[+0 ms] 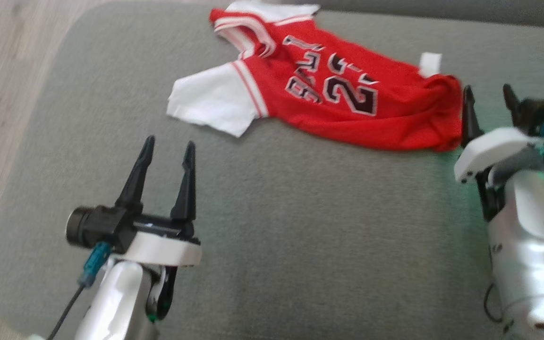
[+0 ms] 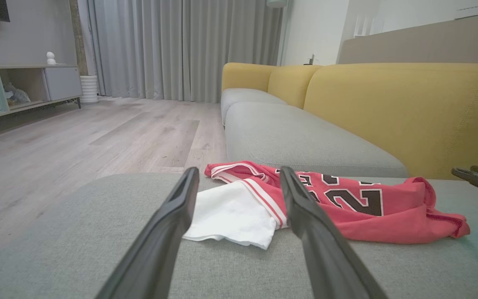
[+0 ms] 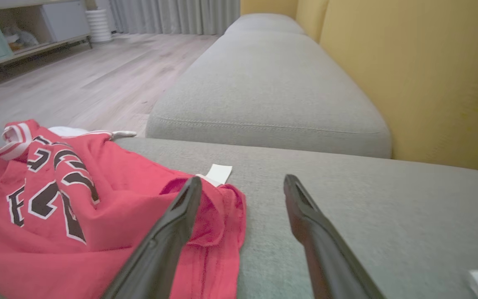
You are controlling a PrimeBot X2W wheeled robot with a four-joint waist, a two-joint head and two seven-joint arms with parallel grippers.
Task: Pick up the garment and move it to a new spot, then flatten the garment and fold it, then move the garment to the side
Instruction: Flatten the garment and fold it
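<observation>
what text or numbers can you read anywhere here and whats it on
"2": large black digit edged in white, on the red jersey; the digit next to it is creased and cannot be read for sure.
Black lettering beside the number: folded and blurred, not readable.
white tag at the jersey's hem: no print can be made out.

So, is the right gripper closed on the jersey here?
No, the right gripper stands open, with bare grey cushion showing between its fingers and the red jersey lying to one side.
</observation>
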